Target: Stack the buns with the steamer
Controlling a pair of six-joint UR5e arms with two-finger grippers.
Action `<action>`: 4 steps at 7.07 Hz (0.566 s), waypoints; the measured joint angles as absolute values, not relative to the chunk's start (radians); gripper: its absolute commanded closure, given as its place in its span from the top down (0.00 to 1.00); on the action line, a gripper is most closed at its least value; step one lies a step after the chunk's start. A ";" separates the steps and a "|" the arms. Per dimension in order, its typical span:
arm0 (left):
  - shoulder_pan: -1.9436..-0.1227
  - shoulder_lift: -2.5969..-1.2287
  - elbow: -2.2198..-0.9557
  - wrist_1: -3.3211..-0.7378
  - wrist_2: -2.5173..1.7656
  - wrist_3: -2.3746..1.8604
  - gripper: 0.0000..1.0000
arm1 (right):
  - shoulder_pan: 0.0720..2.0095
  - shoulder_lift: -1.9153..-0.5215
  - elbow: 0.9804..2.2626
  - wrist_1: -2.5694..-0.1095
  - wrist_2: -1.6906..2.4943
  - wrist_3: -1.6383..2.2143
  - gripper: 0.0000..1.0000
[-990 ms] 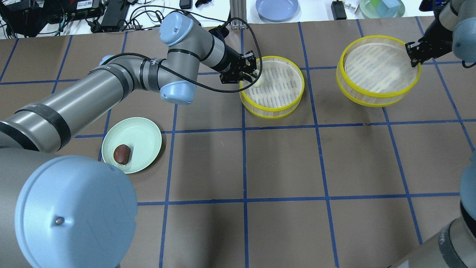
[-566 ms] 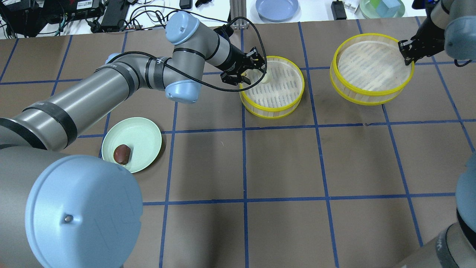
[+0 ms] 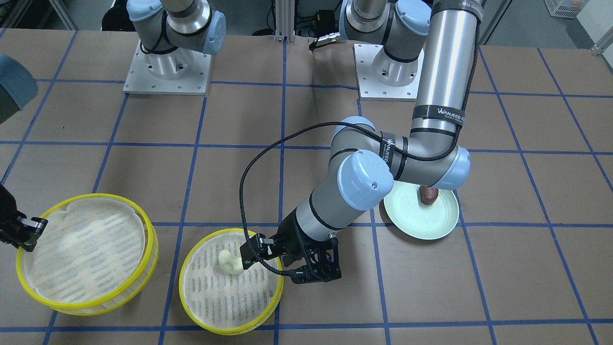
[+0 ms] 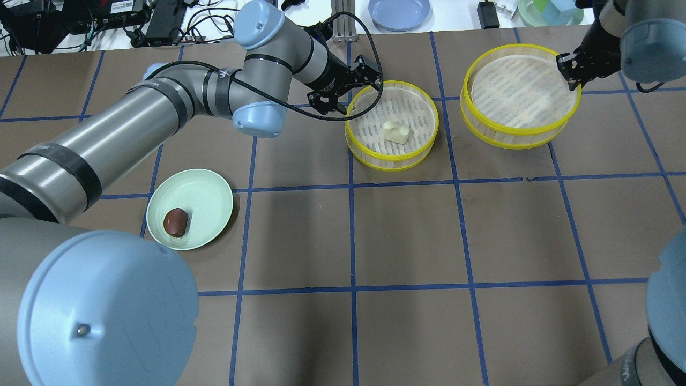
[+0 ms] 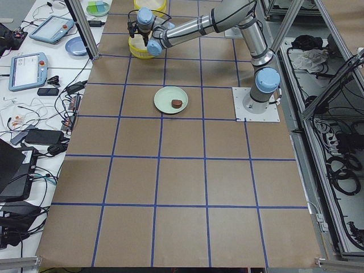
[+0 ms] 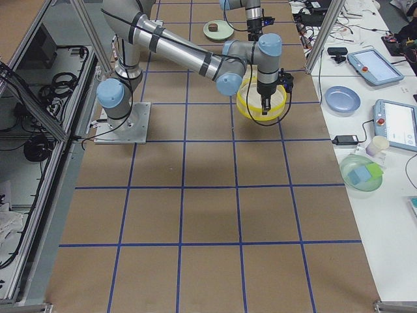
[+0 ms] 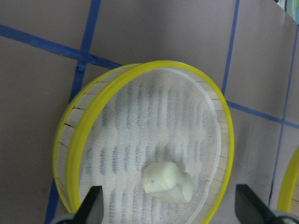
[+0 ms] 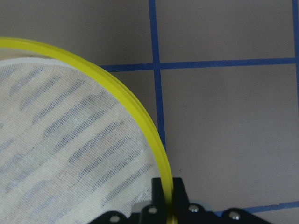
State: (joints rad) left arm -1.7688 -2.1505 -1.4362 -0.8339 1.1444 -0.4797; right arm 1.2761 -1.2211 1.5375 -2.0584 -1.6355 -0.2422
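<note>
1. left end effector [image 4: 351,95] is hovering w/ fingers spread wide at edge of 1st steamer tray [image 4: 391,163]; cream bun [image 4: 395,132] is lying inside it.
2. right end effector [image 4: 569,72] is pinching rim of 2nd steamer tray [image 4: 509,140].
3. brown bun [image 4: 176,222] is sitting on green plate [image 4: 209,187], well apart on worktop [image 4: 407,241].

I'm looking into a robotics lab, not a kitchen. The tabletop [image 4: 407,236] is papered brown and marked off in a blue tape grid [image 4: 352,241]. Both arms are bolted to metal base plates [image 3: 136,85] along its robot-side edge. Aluminium frame posts [image 5: 81,28] stand at the tabletop's edges. On the white bench past the far edge I see teach pendants [image 5: 27,71], a laptop [image 5: 14,165] and loose cables [image 4: 214,19]. More cable bundles [image 5: 341,165] lie behind the robot-side edge.
</note>
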 measured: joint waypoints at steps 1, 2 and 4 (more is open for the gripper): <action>-1.744 -2.108 -1.408 -0.963 1.247 -0.385 1.00 | 1.301 -1.225 1.538 -2.051 -1.638 -0.196 0.00; -1.692 -2.058 -1.392 -1.087 1.342 -0.287 1.00 | 1.342 -1.227 1.538 -2.048 -1.640 -0.123 0.00; -1.555 -1.964 -1.389 -1.261 1.492 -0.081 1.00 | 1.455 -1.221 1.539 -2.049 -1.639 0.081 0.00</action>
